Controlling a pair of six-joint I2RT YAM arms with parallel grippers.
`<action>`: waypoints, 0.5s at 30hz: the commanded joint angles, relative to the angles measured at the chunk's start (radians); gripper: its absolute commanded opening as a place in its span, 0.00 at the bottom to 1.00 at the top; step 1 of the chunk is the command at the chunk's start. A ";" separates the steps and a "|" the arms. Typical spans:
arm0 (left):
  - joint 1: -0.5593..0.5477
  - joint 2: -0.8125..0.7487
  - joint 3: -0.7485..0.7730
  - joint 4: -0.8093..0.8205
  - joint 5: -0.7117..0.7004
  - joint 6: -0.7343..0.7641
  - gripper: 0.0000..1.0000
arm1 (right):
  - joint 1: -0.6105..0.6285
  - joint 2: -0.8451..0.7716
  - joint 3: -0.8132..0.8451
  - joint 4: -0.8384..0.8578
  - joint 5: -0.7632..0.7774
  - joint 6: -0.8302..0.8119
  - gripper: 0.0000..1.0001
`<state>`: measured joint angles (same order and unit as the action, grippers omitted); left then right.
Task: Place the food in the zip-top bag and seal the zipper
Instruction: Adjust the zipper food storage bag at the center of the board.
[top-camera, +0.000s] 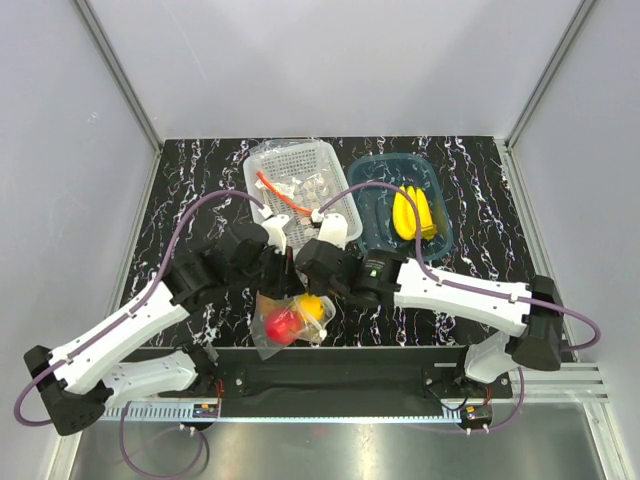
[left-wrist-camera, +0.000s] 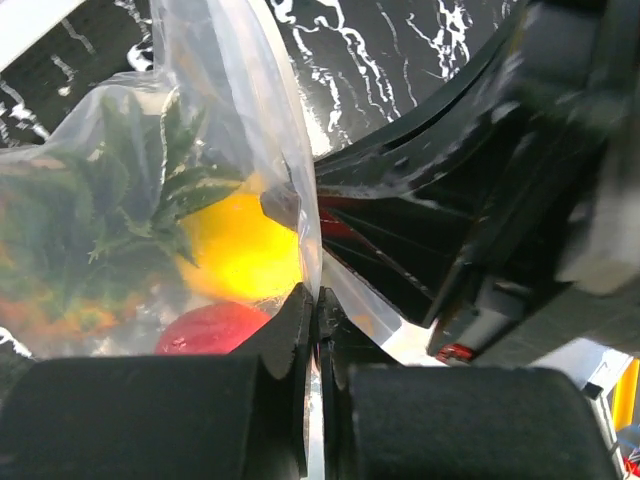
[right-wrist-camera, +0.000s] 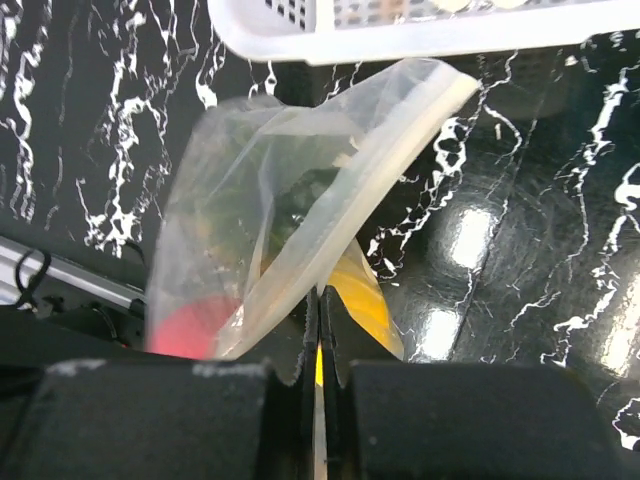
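- Zip-top bag (top-camera: 290, 322) sits at the near edge of the black marbled table (top-camera: 200, 190), between the two grippers, and both pinch it.
- Left gripper (left-wrist-camera: 316, 310) — fingers pressed together on the clear bag film, no gap visible.
- Right gripper (right-wrist-camera: 320, 305) is clamped narrow on the bag's edge, at the lower end of the zipper (right-wrist-camera: 390, 165), which runs diagonally up toward the basket.
- Inside the bag: red fruit (top-camera: 280, 325), lemon (top-camera: 312, 308), and an orange piece (left-wrist-camera: 140, 190) with green leaves, blurred through the plastic.
- Banana bunch (top-camera: 413, 213) is not bagged — it lies in the blue-tinted tub (top-camera: 390, 160), far right on the table.
- White perforated basket (top-camera: 252, 170) is just left of the tub and holds a few items too small to name.
- Cannot tell whether the zipper is sealed.
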<state>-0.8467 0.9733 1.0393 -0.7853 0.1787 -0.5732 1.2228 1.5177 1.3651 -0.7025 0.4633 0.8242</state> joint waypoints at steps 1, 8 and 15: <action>-0.018 0.011 0.045 0.084 -0.019 0.001 0.03 | -0.011 -0.097 0.012 0.041 0.067 0.027 0.00; -0.014 -0.002 0.214 -0.063 -0.214 0.044 0.05 | -0.011 -0.179 0.043 -0.021 0.097 -0.013 0.00; -0.009 0.004 0.128 -0.007 -0.147 0.038 0.06 | -0.014 -0.194 -0.010 -0.025 0.084 -0.010 0.00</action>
<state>-0.8577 0.9737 1.2121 -0.8558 0.0074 -0.5434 1.2160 1.3350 1.3781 -0.7303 0.5140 0.8154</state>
